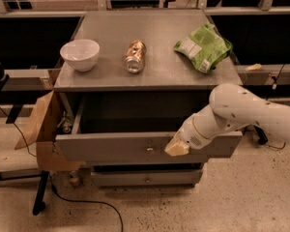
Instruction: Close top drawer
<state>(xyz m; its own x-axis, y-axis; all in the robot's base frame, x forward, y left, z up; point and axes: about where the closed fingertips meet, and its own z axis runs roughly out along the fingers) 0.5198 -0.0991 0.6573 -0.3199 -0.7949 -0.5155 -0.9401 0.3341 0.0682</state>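
The grey metal tabletop [159, 33] carries three things in a row, each well apart from the next: a white bowl [80, 54] upright at the left, a can [135, 56] lying on its side in the middle, and a crumpled green bag [203, 47] at the right. The end effector [176, 148] is below the tabletop's front edge, at the front panel of the pulled-out top drawer [111, 149].
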